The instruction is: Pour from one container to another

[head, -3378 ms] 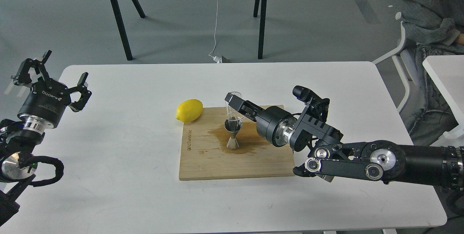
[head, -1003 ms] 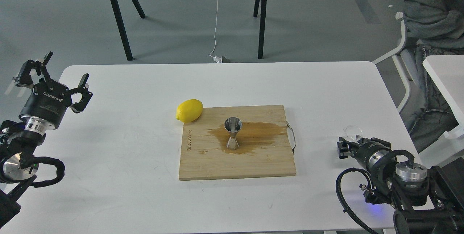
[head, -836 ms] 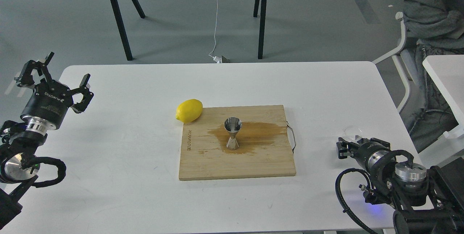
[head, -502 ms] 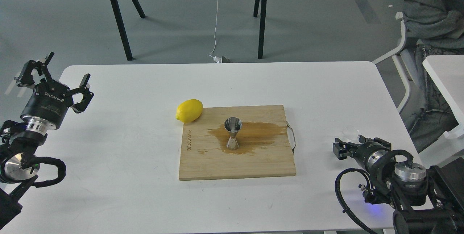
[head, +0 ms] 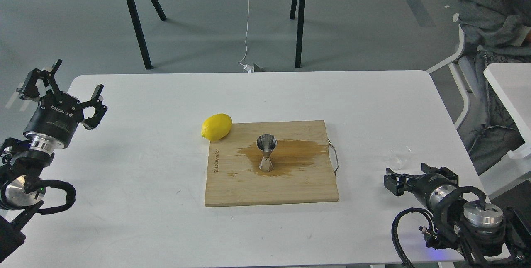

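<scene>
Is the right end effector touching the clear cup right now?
Apart. The head view shows the right end effector below the clear cup, with a strip of bare white table between its fingertips and the cup standing alone.

White table (head: 145, 201) — wooden board (head: 232, 189), lemon (head: 216, 127) at its corner, clear cup (head: 399, 156) far right.

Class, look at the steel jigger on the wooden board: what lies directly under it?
The jigger stands upright on the wooden board, in a brown wet stain spreading mostly rightward. The wood directly beneath its base is covered, so unseen.
</scene>
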Robot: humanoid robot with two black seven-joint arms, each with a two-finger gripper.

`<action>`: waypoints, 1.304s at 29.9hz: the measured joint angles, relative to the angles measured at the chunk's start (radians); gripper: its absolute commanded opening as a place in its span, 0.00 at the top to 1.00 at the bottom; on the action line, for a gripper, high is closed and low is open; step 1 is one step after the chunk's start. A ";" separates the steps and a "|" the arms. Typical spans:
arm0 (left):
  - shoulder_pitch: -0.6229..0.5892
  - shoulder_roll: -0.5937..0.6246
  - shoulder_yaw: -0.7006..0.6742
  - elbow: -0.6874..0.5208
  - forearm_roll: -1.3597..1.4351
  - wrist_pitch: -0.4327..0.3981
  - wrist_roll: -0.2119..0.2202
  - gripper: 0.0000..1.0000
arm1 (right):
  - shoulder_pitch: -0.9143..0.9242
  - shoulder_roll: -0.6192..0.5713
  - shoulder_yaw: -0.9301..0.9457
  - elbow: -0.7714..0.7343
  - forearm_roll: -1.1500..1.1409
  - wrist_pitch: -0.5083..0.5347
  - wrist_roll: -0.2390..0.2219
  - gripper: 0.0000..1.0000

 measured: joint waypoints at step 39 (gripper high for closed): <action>-0.018 0.012 -0.002 0.012 0.066 0.000 0.000 0.01 | 0.505 -0.232 -0.182 -0.491 -0.111 0.977 -0.039 0.01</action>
